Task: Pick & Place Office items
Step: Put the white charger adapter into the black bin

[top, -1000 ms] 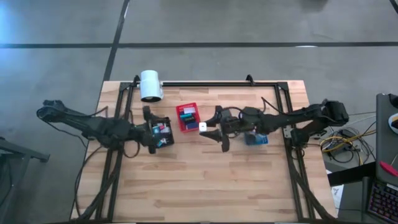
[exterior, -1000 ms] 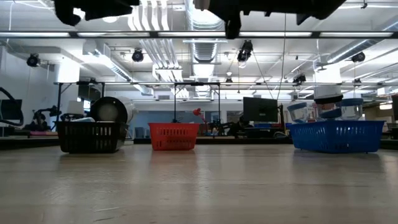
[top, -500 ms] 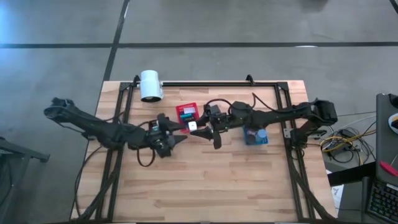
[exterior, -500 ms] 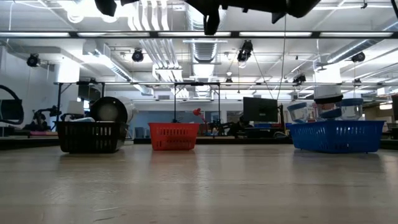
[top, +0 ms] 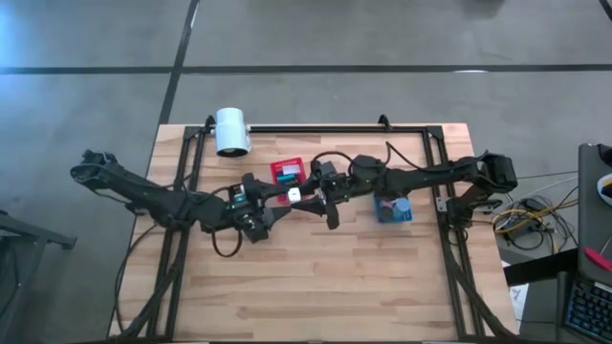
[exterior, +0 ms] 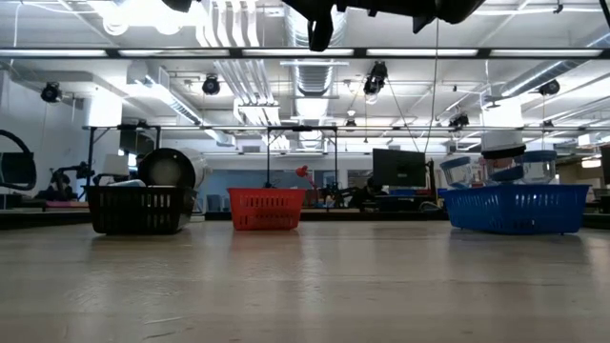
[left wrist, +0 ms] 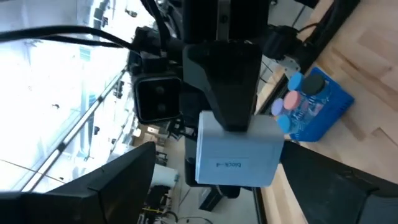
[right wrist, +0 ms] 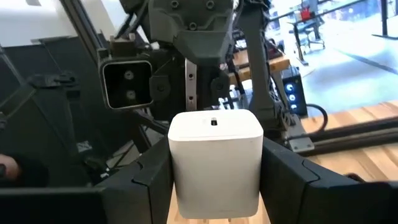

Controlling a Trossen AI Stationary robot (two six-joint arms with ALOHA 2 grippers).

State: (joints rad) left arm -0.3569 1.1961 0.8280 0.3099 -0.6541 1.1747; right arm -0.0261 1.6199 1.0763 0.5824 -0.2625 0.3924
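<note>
1. Handover in mid-air looks to be the step in hand: the two arms meet above the middle of the table, just in front of the red bin.
2. The right gripper is clamped on a white block, one finger pressed to each side of it; in the high view the block shows as a small white square between the two grippers.
3. The left gripper faces it with its fingers spread wide apart, one on either side of the block but, as far as I can tell, not touching it.
4. Other office items lie sorted already: round pieces in pink and blue fill the blue bin beside the right arm, and a few bits sit in the red bin. The black bin is hidden under the left arm in the high view; it shows only in the low view.
5. The next move, as I judge it, calls for the left fingers to close squarely on the block's free faces before the right ones let go; releasing early would drop it onto the wood.
6. A white cylinder lies at the table's far edge, well apart from the work.
</note>
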